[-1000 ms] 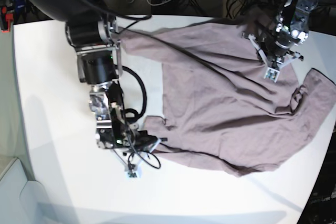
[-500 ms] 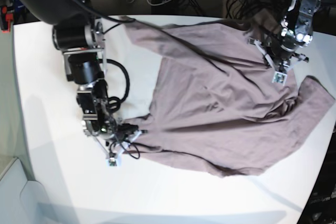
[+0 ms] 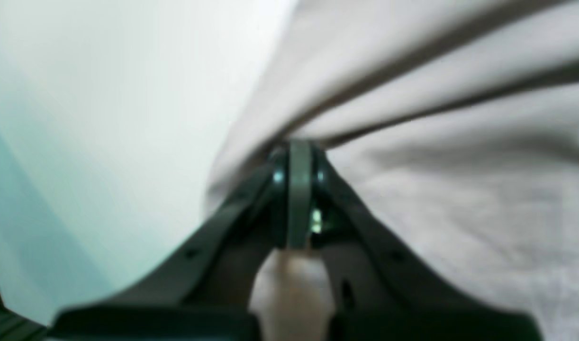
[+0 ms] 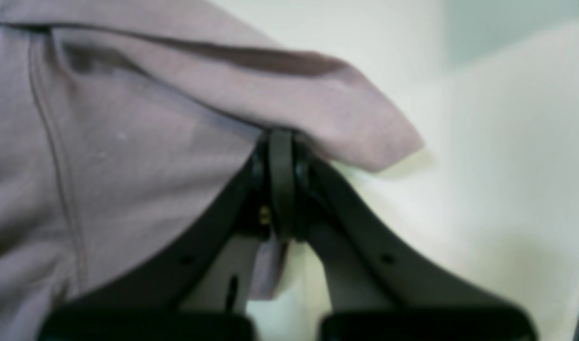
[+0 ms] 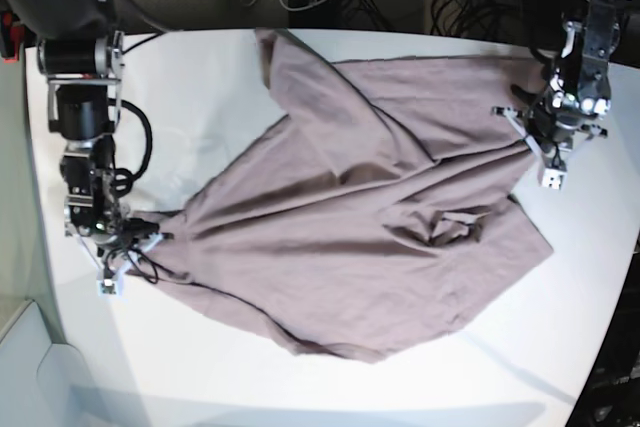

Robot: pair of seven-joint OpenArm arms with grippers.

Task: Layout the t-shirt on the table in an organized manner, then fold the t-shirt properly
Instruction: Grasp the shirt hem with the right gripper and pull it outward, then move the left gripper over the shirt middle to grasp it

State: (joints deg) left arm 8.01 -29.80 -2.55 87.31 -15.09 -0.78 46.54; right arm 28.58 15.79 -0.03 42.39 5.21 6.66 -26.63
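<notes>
T-shirt [image 5: 370, 217] (rumpled) on table [image 5: 220, 367], pinched by left claw [image 5: 548, 159] and right claw [image 5: 118, 265].

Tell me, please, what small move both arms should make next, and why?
Probably pull a little further apart, then lower: both the left gripper and right gripper are shut on the t-shirt, which is creased and bunched on the table.

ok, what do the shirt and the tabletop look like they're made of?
T-shirt: soft woven or knit fabric, probably cotton, matte dusty mauve; it creases, drapes in ridges and shows a stitched seam in the right wrist view. Table: hard smooth white surface, likely laminate or plastic; glossy, with soft reflections and shadows.
</notes>
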